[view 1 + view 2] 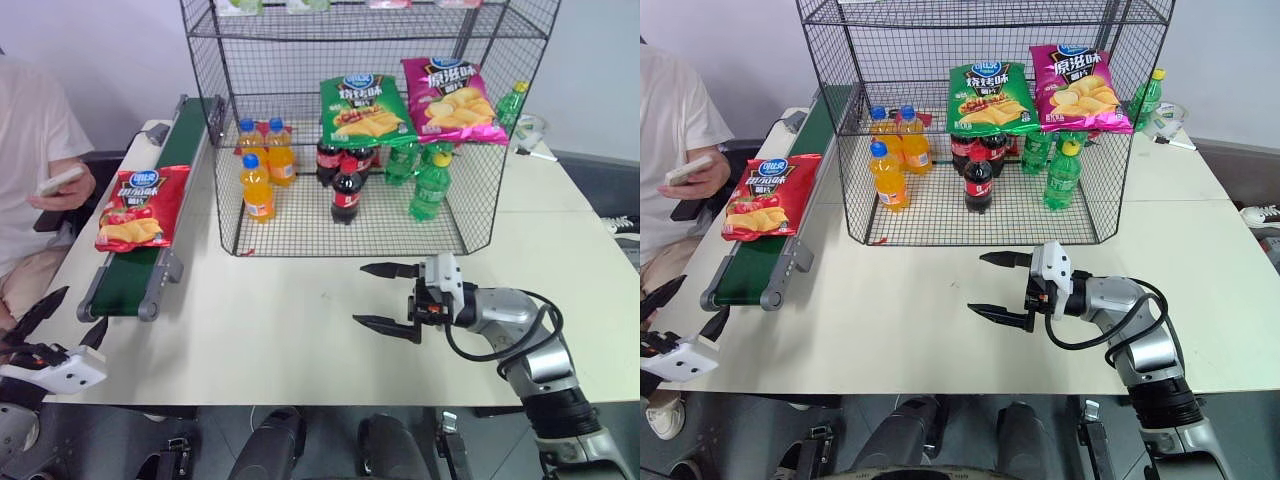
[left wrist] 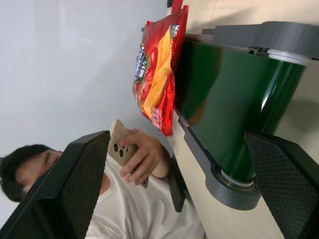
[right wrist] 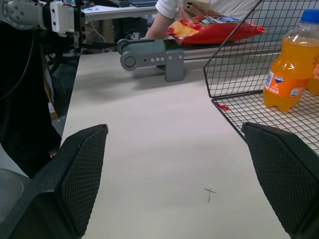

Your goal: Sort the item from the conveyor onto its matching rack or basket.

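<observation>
Currently the red crisp bag [image 1: 141, 207] lies flat on the dark-green conveyor [image 1: 128, 275], towards its near end, with one edge overhanging the belt on the side away from the wire cage. The conveyor runs along the left part of the pale bench [image 1: 300, 330], close beside the black wire-mesh rack [image 1: 350, 130], which stands at the middle of the bench.

On the rack's grid floor stand orange soda bottles [image 1: 257, 188], dark cola bottles [image 1: 345, 193] and green bottles [image 1: 430, 186]. Above them, a green crisp bag [image 1: 365, 108] and a magenta crisp bag [image 1: 450, 100] lie side by side on a higher tier.

The left gripper [image 1: 62, 318] hovers off the bench's near left corner, short of the conveyor's end, with its jaws spread wide and holding nothing; the left wrist view looks along the belt's end roller towards the bag. The right gripper [image 1: 388, 297] hangs over bare bench in front of the rack, pointing to the left towards the conveyor, its jaws also wide apart and empty. Both grippers are well apart from the bag.

A person in a white shirt [image 1: 30, 150] sits beside the conveyor at the left edge of the scene, with a hand [image 1: 70, 190] holding a phone [image 1: 60, 180] just beside the bag.
</observation>
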Robot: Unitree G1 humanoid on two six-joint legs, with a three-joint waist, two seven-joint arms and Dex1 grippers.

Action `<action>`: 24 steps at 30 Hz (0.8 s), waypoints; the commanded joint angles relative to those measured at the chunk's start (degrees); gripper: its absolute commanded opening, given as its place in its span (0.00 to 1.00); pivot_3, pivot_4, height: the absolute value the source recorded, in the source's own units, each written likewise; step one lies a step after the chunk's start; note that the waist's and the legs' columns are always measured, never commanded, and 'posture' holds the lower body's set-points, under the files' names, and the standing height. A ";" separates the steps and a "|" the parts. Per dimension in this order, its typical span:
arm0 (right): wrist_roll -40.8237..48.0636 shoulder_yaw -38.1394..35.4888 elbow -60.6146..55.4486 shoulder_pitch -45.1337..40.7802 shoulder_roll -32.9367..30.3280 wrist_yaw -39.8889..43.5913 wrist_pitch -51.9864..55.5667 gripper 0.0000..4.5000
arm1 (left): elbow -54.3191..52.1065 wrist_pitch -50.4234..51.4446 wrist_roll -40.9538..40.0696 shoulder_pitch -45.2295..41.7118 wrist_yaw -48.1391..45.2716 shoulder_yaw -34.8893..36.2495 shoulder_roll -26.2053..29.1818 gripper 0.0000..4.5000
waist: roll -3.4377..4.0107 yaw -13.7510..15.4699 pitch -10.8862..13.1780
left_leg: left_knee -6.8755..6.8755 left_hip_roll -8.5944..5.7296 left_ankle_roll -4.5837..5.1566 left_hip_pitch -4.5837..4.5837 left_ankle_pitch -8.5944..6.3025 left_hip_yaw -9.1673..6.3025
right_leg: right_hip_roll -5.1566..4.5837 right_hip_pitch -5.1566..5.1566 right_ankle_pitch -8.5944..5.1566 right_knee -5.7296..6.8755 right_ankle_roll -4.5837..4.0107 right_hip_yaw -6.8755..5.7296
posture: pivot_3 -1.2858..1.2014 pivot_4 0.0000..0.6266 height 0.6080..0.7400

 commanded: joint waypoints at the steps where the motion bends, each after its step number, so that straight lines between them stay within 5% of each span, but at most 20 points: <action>1: 0.14 -0.35 -0.69 -0.70 0.39 -0.17 -1.26 1.00 | -0.62 0.53 -0.19 0.16 1.18 0.03 1.06 1.00 | 0.00 0.01 0.00 | 0.00 0.00 0.00 0.00 0.00 0.00 | 0.00 0.00 0.00 0.00 0.00 0.00 | 0.52 0.24 1.00; 24: -0.43 -0.28 -0.13 -1.24 0.45 -0.42 -1.69 1.00 | -2.04 2.58 -0.54 0.15 2.24 -1.65 0.82 1.00 | 0.00 -0.02 0.00 | 0.01 0.00 0.00 0.02 0.00 0.00 | 0.01 0.01 0.01 0.02 0.00 -0.01 | 0.52 0.24 1.00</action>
